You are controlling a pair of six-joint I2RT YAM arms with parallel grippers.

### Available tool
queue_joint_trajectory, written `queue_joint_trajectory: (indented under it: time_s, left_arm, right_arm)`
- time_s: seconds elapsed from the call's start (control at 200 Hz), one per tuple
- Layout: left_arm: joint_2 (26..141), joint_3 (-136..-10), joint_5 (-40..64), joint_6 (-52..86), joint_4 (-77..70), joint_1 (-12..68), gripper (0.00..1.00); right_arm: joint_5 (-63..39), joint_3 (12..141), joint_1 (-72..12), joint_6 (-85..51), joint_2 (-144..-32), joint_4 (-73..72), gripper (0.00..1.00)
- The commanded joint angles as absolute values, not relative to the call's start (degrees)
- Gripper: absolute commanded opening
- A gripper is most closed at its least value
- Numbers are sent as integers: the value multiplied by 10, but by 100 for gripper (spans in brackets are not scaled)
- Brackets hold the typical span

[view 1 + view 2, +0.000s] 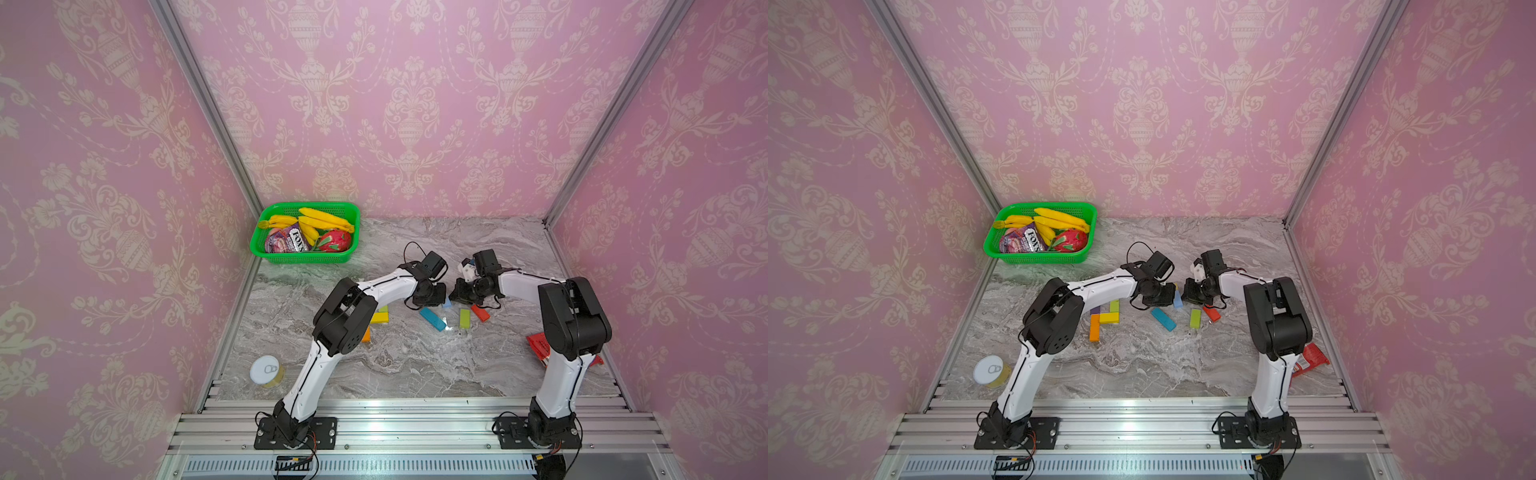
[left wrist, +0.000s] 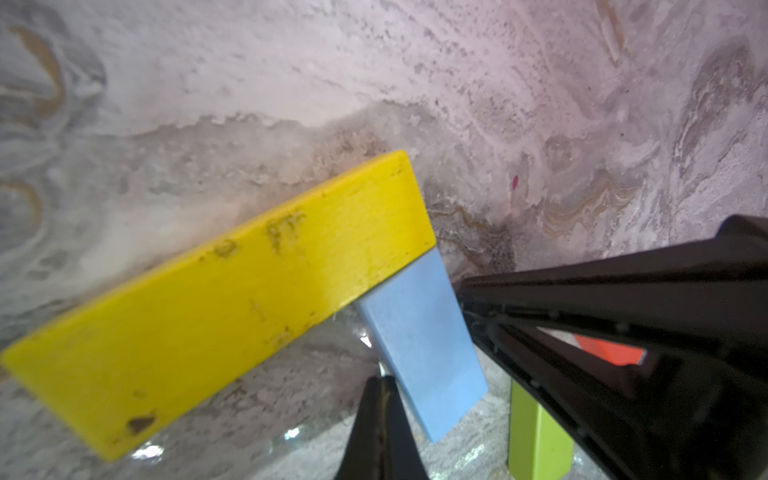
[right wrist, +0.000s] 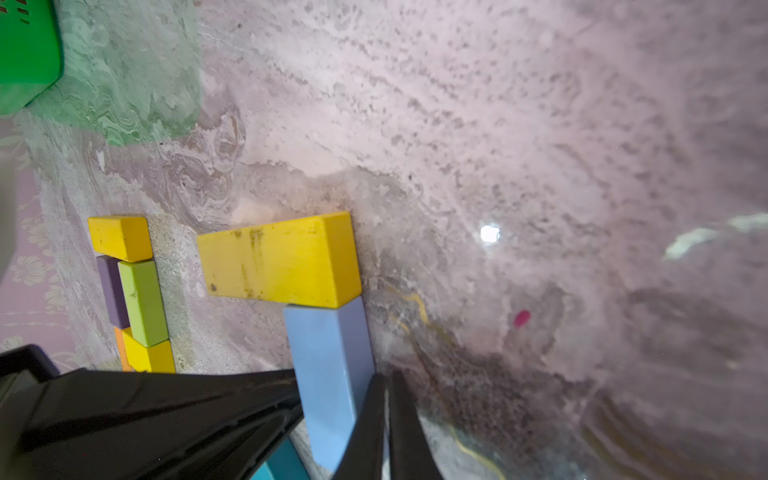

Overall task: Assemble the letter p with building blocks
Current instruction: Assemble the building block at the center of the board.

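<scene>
Light blue is the colour that matters here: the light blue block (image 1: 1178, 300) lies flat on the table (image 1: 1142, 365) just right of centre in both top views, in the narrow gap between my two arms. Its long axis runs up and down the frame, away from the arm bases. The left jaws are together, holding nothing, and sit at the long side facing frame left. The right jaws, likewise together and empty, sit at the opposite long side. In each wrist view the tips look to be touching the block, though I cannot be sure of contact.

A yellow block (image 3: 282, 262) lies crosswise at its far end, touching it. The two make a corner, and the yellow arm points toward the part-built group (image 1: 1105, 318) of yellow, lime, purple and orange bricks, which sits well apart at frame left.

Both arms are equally near. I judge the next move to be a sideways push. Because the block is long and narrow, a push off its middle would swing it and open the corner.

A teal brick (image 1: 1163, 319), lime brick (image 1: 1195, 318) and red brick (image 1: 1211, 312) lie loose just below.
</scene>
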State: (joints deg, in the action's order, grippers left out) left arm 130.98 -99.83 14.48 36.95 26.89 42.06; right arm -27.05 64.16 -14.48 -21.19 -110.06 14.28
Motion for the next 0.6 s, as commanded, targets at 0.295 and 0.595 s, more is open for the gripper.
queue_joint_trajectory:
  time_s: [0.295,0.595]
  left_arm:
    - [1285,-959,105,369,258,410,0]
    - [1247,-923,102,368,233,405,0]
  right_arm:
    - [-223,613,-139,-201,-1109,187,10]
    - [-217,634,-128,-195,-1099,199,10]
